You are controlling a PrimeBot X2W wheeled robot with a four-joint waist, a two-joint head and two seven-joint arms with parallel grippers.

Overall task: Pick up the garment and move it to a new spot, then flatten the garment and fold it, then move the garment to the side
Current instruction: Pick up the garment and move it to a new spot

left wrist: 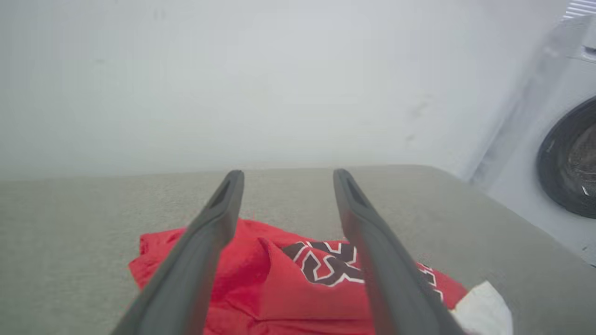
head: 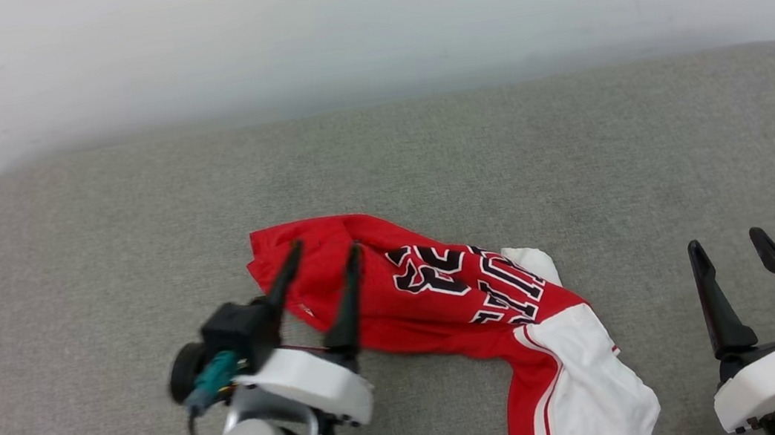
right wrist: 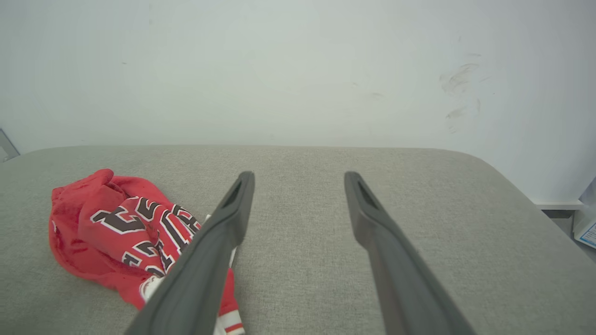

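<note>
A crumpled red-and-white shirt (head: pixel 443 300) lies on the grey cushion (head: pixel 497 143) in front of you, in the near middle of it, bunched rather than spread. Its long axis runs on a slant in the head view, from the red heap just left of centre down to the white sleeve near the front edge on the right. Your left gripper (head: pixel 326 246) hangs over the red end with its fingers apart and pointing away from you, and nothing is caught between them; the tips do not touch the cloth. Your right gripper (head: pixel 726 240) stands over bare cushion, jaws wide and empty, well apart from the shirt, with the white sleeve off to its left. The left arm is plainly the nearer, so any fresh hold on the red end looks like its job, while the right must travel leftward to reach the sleeve before the flattening can begin
</note>
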